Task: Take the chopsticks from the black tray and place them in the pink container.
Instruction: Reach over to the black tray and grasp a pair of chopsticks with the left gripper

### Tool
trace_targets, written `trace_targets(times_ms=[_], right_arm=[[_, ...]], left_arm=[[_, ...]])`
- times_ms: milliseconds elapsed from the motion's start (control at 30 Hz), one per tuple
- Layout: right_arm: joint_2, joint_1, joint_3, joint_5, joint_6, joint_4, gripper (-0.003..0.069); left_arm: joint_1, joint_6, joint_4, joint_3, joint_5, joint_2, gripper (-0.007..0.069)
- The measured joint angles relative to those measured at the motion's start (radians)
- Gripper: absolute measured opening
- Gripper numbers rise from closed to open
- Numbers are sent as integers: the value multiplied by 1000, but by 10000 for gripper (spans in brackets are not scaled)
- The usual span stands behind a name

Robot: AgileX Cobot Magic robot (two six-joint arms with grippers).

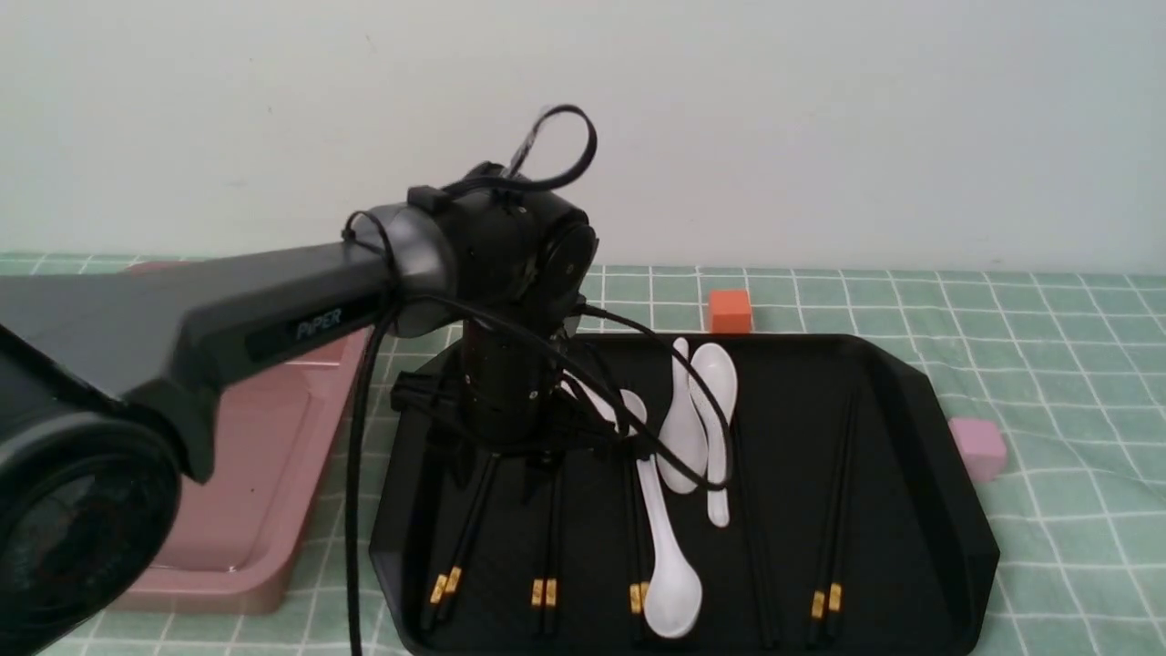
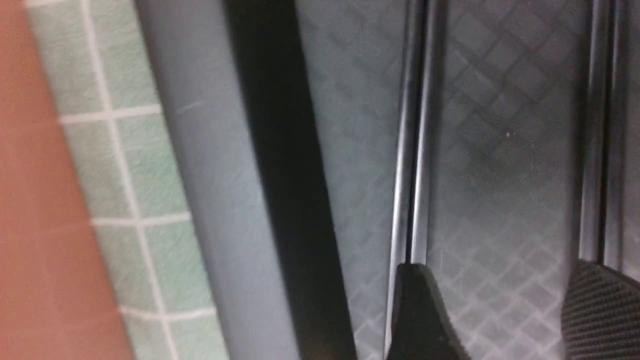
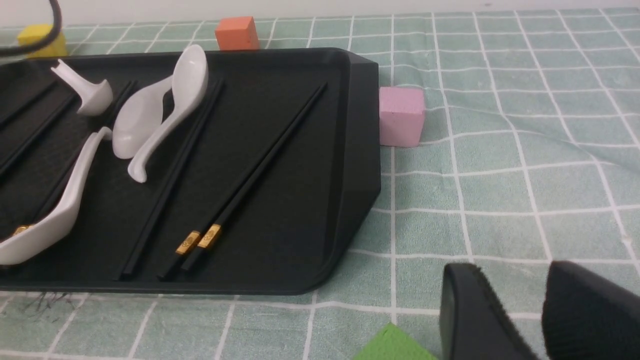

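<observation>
The black tray (image 1: 938, 428) holds several pairs of black chopsticks (image 1: 833, 510) with gold bands, lying lengthwise. My left arm's wrist (image 1: 501, 383) hangs over the tray's left part, pointing down. In the left wrist view my left gripper (image 2: 500, 300) is open just above the tray floor, with nothing between its fingers (image 2: 415, 310). One chopstick pair (image 2: 412, 150) runs up from one finger, a second pair (image 2: 600, 125) from the other. The pink container (image 1: 264, 474) stands left of the tray. My right gripper (image 3: 512, 280) is open and empty over the cloth, right of the tray (image 3: 360, 150).
White soup spoons (image 1: 701, 410) lie among the chopsticks in the tray's middle. An orange cube (image 1: 730, 311) sits behind the tray and a pale pink cube (image 1: 977, 446) at its right edge. A green block (image 3: 395, 347) lies near my right gripper, a yellow cube (image 3: 42, 42) far back.
</observation>
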Motion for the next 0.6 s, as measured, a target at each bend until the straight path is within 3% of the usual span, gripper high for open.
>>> trace_targets(times_ms=[600], right_arm=[[0,0,0,0,0,0,240]], left_arm=[[90,-1,-68,-11,-25,80,385]])
